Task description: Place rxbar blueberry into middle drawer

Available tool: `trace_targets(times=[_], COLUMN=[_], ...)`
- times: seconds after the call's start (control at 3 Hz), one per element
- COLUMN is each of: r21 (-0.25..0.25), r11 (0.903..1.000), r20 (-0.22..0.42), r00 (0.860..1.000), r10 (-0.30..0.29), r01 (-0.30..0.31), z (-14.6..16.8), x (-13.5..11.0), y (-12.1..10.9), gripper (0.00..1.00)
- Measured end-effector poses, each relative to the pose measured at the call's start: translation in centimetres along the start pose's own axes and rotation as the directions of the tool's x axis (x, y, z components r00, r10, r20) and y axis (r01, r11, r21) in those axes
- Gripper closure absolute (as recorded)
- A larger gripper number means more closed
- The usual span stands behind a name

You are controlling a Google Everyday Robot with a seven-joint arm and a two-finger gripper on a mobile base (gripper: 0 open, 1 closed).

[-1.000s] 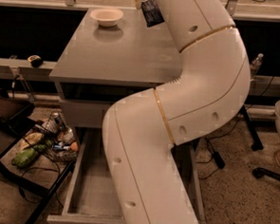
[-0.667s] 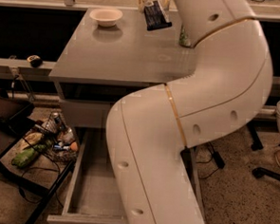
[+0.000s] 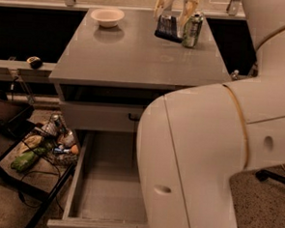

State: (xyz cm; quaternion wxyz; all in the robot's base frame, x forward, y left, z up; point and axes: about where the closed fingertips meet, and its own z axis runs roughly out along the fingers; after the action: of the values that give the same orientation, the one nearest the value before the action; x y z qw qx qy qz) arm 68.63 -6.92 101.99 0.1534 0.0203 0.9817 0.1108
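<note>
Gripper point(image 3: 175, 14): hanging at the far right of the flat grey metal table top point(image 3: 131, 57), fingers point(image 3: 161, 2) pinching narrowly on the upper end of the rxbar blueberry point(image 3: 168, 28), a small flat bar in a dark blue wrapper with pale print. Holding that bar steeply tilted; cannot tell whether lower edge is touching the table surface. Standing just right of the bar: green-and-white drink can point(image 3: 192, 30). Sitting at the far left of the same top, well apart: shallow pale round bowl point(image 3: 108, 17). Gaping open below and nearer: middle drawer point(image 3: 75, 179), wide grey metal, plain floor, low side walls. Showing above it: flat grey drawer front point(image 3: 94, 117) with black loop handle. Filling the near right: thick white arm point(image 3: 203, 153). Lying left of the drawer: heap of mixed clutter point(image 3: 46, 141).
</note>
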Motion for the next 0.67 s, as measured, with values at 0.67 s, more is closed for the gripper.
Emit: trace_targets(times=[0.67], r21=[-0.07], r11=[0.9937], r20=[0.101], r00=[0.992], r10=[-0.08], r01=[0.087], z=[-5.1], x=[3.2], y=[4.4], gripper=[1.0])
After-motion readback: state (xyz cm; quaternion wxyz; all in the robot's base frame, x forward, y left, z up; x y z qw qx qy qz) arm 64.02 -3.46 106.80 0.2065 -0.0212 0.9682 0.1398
